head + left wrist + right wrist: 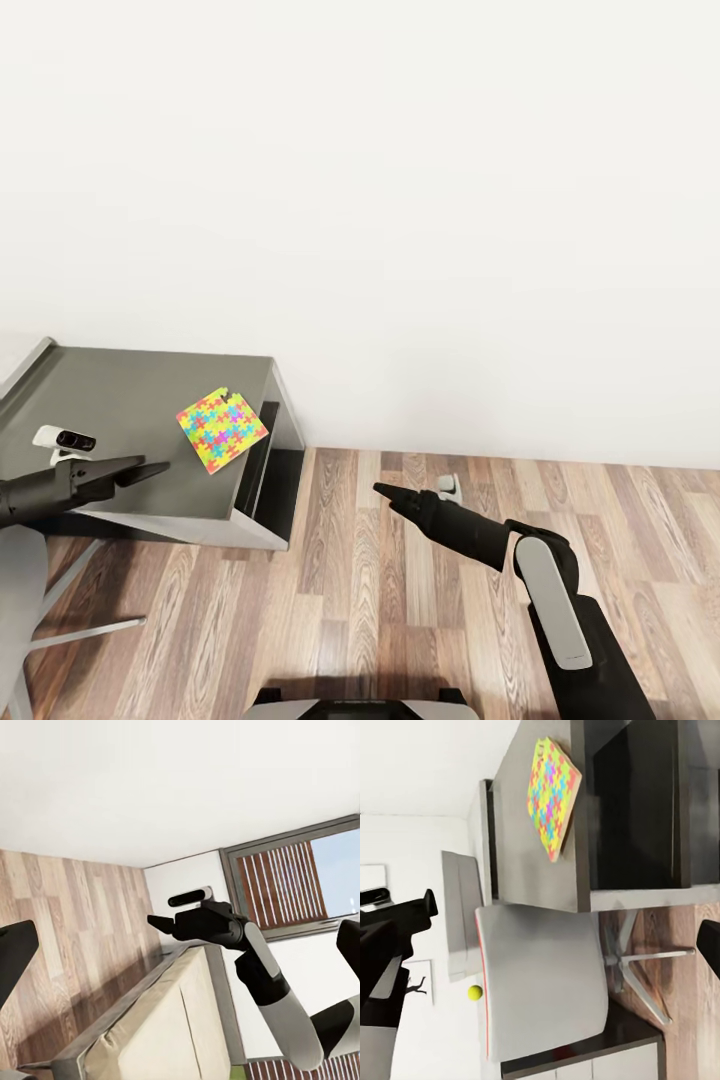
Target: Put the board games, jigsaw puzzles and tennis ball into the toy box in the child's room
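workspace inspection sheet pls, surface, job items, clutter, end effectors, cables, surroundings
surface: dark-grey table wing against the white wall, open shelf at its end.
job's things: one jigsaw puzzle lies flat near the wing's end; tennis ball and the toy box rim show further along in the right wrist view.
clutter: nothing seen.
end effectors: left end effector over the table edge, holding nothing, fingers look wide apart; right end effector over the floor, holding nothing, fingers look wide apart.
cables: nothing seen.
surroundings: wood-plank floor, grey chair at the desk, slatted window.
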### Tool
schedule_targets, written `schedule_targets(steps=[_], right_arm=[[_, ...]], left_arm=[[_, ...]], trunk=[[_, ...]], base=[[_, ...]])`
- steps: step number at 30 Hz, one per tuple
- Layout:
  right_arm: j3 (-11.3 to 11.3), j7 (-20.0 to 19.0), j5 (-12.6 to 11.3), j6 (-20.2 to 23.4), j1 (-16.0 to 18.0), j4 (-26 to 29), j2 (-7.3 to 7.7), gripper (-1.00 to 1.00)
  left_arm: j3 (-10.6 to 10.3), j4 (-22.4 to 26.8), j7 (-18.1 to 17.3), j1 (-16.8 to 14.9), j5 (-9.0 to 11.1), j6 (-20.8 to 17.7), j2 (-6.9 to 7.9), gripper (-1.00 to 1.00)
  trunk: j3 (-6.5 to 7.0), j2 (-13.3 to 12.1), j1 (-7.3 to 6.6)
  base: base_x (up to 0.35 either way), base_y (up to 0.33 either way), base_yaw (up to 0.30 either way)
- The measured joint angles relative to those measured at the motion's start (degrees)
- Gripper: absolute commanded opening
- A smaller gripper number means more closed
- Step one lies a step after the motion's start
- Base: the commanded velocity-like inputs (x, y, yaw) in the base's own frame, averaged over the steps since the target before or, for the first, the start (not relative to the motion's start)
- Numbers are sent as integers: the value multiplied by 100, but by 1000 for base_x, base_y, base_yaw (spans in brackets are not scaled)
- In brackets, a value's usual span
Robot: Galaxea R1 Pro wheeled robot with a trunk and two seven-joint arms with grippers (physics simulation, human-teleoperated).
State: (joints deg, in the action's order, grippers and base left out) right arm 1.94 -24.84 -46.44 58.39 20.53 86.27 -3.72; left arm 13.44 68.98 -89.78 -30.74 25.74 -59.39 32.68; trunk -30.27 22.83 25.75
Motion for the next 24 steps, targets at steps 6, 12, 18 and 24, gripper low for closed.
schedule_targets(steps=[6, 12, 18, 24], right_arm=[[1, -10, 1, 3, 0, 3, 15, 100], [1, -12, -2, 5, 0, 3, -2, 100], [1, -12, -3, 9, 0, 3, 24, 100], [8, -22, -3, 9, 0, 3, 49, 100]], left_arm=[[-3, 23, 0, 0, 2, 0, -1, 100], [2, 27, 0, 1, 3, 0, -1, 100], [-5, 35, 0, 7, 3, 5, -1, 100], [-6, 36, 0, 6, 3, 13, -1, 100]], trunk=[[52, 0, 0], [108, 0, 0], [164, 0, 0], [220, 0, 0]], base=[[0, 0, 0], [0, 0, 0], [0, 0, 0], [0, 0, 0]])
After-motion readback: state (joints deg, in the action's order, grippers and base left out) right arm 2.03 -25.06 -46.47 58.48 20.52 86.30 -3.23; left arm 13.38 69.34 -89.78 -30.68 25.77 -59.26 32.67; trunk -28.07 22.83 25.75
